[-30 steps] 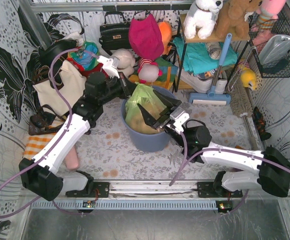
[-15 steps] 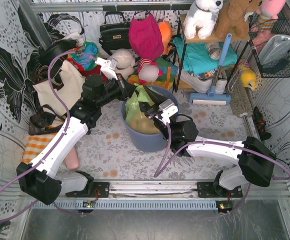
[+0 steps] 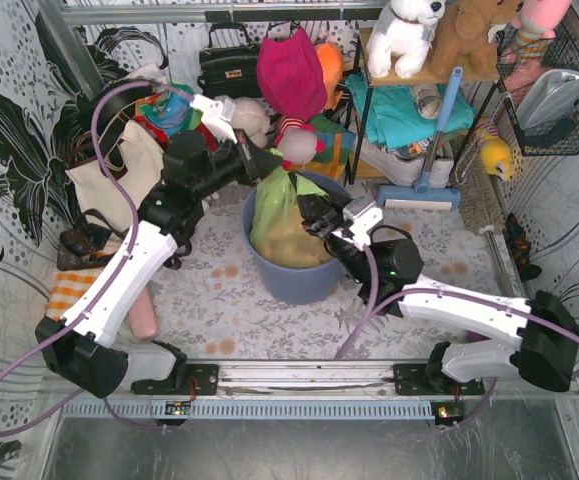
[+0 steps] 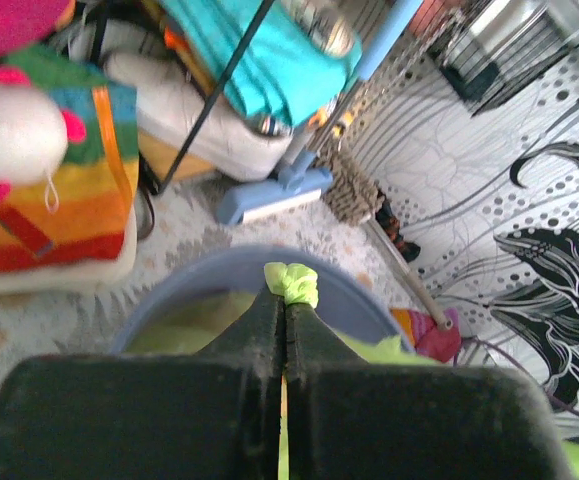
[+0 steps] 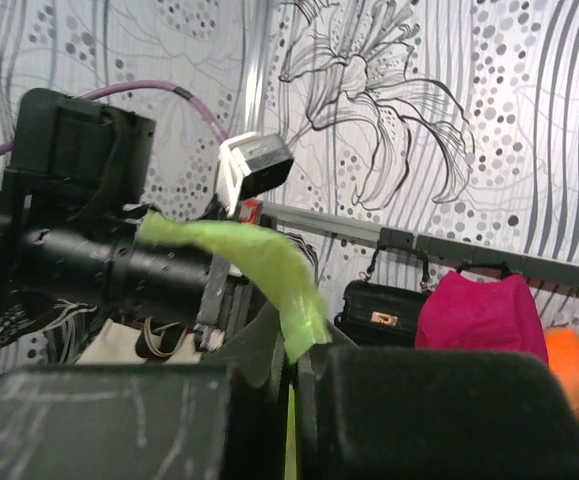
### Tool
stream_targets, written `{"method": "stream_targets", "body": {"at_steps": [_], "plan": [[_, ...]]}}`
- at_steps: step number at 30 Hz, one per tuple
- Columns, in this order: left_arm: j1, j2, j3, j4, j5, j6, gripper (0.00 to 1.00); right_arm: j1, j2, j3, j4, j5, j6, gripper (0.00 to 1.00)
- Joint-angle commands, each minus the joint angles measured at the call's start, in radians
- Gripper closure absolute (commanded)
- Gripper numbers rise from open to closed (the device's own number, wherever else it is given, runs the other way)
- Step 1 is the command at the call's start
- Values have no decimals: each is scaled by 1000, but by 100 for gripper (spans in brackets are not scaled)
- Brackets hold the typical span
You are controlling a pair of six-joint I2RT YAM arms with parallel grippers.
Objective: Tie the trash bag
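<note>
The trash bag, thin light-green plastic with tan paper showing through, sits in the round blue-grey bin. Its top is pulled up into a peak. My left gripper is shut on that peak from the far left. In the left wrist view a bunched green tip of the bag sticks out past the shut left gripper, above the bin rim. My right gripper is shut on a flap of the bag from the right. In the right wrist view a green strip rises from the shut right gripper.
A cream tote bag stands far left, a black handbag and a magenta bag hang behind the bin. A shelf with plush toys, a blue-handled mop and a wire basket stand at right.
My right gripper, open a second ago beside the bag, has closed on a flap of it. The left gripper has pulled the bag's top upward and back.
</note>
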Motion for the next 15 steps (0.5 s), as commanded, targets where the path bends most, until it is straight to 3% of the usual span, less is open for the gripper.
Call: {"method": "stream_targets", "body": {"at_steps": [1,5,15], "plan": [[2,34,140,1,-50,76,100,-3,-118,52,-103,-114,90,100],[2,50,134,5,-64,88,100,-1,-194,25,-237,-160,176,100],[2,73,-72,109,-91,98,100,0,-385,-177,-555,-230,417,100]]}}
